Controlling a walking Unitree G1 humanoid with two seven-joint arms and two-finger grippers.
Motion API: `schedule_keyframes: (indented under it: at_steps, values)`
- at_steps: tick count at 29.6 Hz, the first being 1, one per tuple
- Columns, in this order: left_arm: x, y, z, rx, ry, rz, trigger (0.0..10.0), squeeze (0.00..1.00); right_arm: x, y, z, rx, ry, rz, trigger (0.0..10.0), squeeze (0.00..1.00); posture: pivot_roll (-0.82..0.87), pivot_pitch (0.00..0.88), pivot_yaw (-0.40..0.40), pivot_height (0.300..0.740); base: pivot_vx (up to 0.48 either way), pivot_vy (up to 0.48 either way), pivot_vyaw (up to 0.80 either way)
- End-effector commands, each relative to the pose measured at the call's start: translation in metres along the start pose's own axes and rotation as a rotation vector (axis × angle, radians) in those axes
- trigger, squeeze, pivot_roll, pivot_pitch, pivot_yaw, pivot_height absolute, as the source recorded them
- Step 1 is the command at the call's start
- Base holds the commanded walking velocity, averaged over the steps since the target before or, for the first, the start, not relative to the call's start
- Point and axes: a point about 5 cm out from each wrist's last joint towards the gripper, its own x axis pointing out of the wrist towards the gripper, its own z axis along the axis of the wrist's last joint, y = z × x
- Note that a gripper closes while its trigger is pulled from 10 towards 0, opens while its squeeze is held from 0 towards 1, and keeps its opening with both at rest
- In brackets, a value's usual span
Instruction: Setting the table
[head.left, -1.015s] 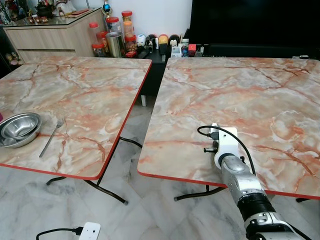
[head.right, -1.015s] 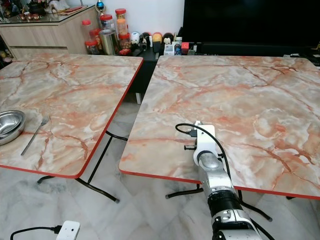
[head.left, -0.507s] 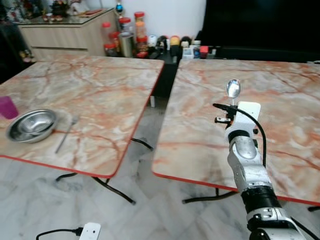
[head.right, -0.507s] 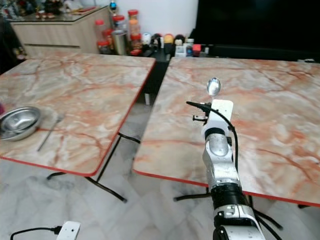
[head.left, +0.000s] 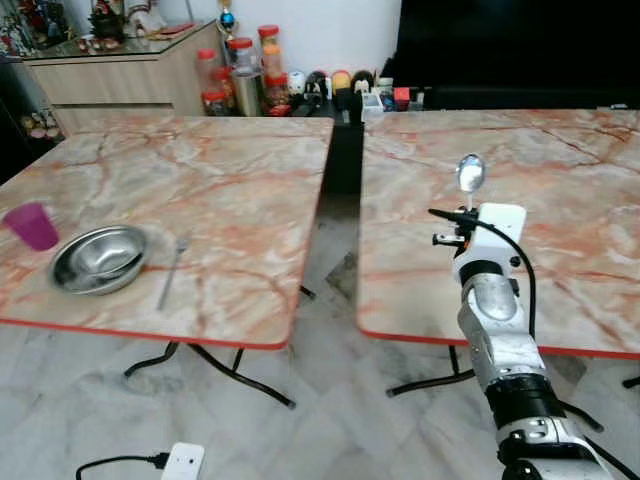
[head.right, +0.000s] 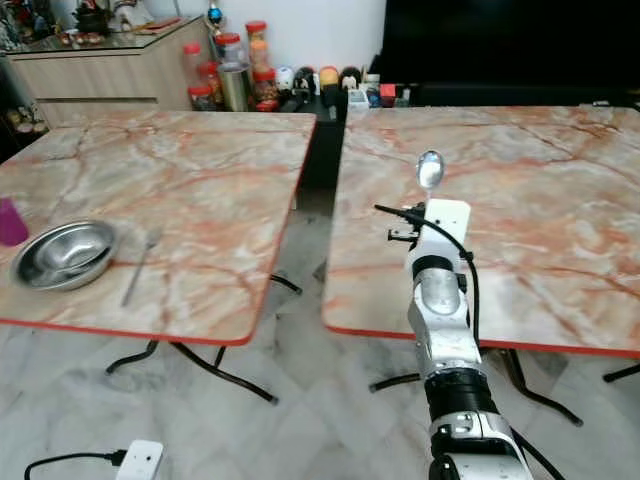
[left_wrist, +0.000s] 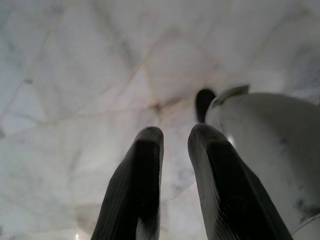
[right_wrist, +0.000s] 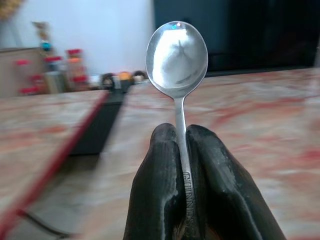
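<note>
Two marble-pattern folding tables (head.left: 230, 170) are standing side by side. At 9 o'clock a steel bowl (head.left: 98, 258), fork (head.left: 171, 270) and purple cup (head.left: 33, 225) are already laid. Right gripper (right_wrist: 181, 150) is pinching a spoon (head.left: 469, 174) upright, not yet placed. Left gripper (left_wrist: 172, 145) is hanging narrow, apparently empty.

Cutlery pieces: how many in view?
2. A fork lies on the left table, just right of the steel bowl. A spoon is held upright in the right end effector.
</note>
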Motion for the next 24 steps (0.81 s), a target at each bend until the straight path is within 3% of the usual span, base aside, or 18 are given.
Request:
schedule_keyframes:
  at_steps: [1,24]
  values:
    - [-0.0005,0.0052,-0.0014,-0.006,0.009,0.014,10.0,0.0,0.0017,0.0082,0.0079,-0.005,-0.032,0.027,10.0,0.0,0.04,0.0,0.037,0.728,0.0,0.48,0.0]
    - [-0.0005,0.0056,-0.0011,-0.01,0.006,0.023,10.0,0.0,0.0015,0.013,0.005,-0.001,-0.019,0.044,10.0,0.0,0.05,0.0,0.034,0.728,0.0,0.48,0.0]
